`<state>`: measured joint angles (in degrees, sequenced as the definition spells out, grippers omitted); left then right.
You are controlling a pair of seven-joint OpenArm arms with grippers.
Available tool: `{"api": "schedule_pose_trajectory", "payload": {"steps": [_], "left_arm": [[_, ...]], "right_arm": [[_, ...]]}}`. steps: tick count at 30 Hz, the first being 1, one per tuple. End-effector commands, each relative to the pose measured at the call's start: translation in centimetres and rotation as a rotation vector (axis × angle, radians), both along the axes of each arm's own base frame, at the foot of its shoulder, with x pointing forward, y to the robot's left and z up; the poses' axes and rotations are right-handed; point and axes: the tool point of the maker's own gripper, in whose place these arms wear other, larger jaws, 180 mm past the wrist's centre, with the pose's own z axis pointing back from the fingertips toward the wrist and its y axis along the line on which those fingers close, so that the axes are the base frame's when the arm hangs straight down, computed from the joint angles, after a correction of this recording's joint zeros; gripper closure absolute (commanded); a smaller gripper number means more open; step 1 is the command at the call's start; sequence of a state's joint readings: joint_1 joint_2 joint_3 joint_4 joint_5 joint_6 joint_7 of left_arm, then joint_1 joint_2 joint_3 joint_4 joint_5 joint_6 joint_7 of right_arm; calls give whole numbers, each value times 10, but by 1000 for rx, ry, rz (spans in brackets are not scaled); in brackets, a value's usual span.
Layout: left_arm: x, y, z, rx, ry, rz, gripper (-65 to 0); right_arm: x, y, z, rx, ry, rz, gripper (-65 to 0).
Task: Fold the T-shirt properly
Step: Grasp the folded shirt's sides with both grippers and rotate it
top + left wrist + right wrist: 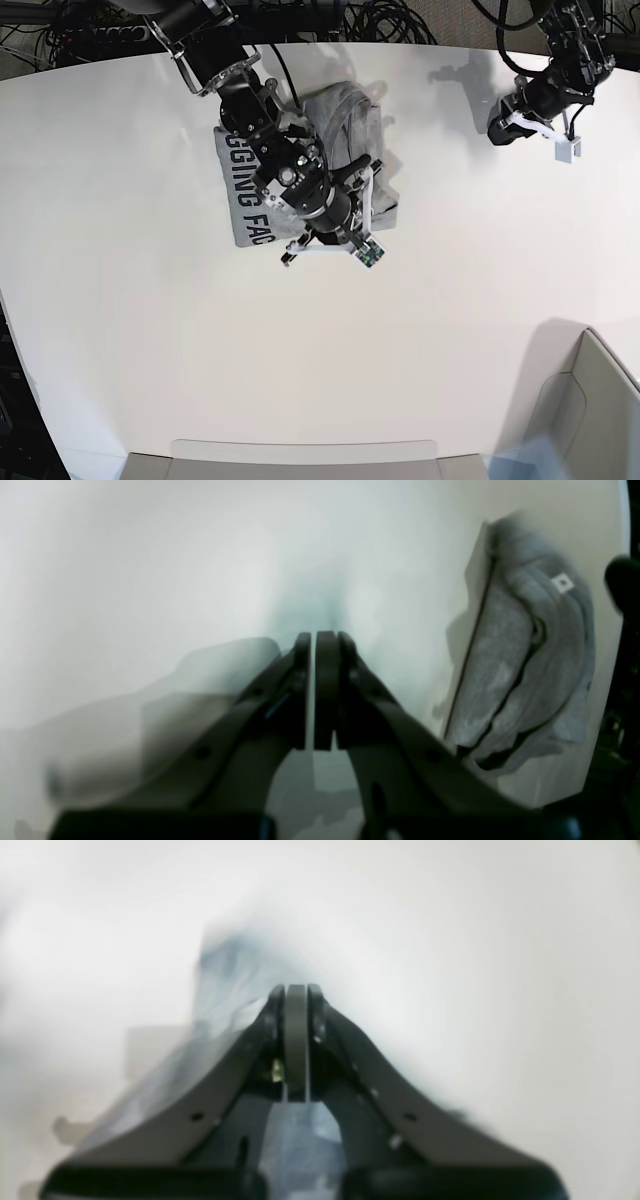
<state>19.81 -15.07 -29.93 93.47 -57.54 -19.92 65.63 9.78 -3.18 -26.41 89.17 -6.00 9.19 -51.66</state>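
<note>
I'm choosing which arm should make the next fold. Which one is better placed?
Probably the right. Its gripper, shut, hangs over the T-shirt's near edge, while the left gripper, also shut, is off to the side over bare table.

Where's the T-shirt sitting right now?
In the base view the T-shirt lies bunched on the white table, upper centre-left, directly under the right arm; the left wrist view shows it at its right edge.

The room is bright, with light from above. The white table shines evenly, no harsh glare. Soft grey shadows lie beside both arms. The base view is sharp. The right wrist view is blurry and smeared, the left one fairly sharp. The T-shirt looks fuzzy and bent near the edge.
</note>
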Motion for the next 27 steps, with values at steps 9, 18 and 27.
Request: {"api": "schedule_pose_trajectory", "payload": {"steps": [9,18,27], "left_arm": [[18,-21,25,18,-90,-93,-10],[50,-135,74,-36,-282,-420,0],[12,-240,67,86,-337,-797,0]], "right_arm": [[25,-43,44,61,-122,-113,0],[10,-174,23,-24,-89,-368,0],[-31,-257,-6,-122,5,-476,0]]}}
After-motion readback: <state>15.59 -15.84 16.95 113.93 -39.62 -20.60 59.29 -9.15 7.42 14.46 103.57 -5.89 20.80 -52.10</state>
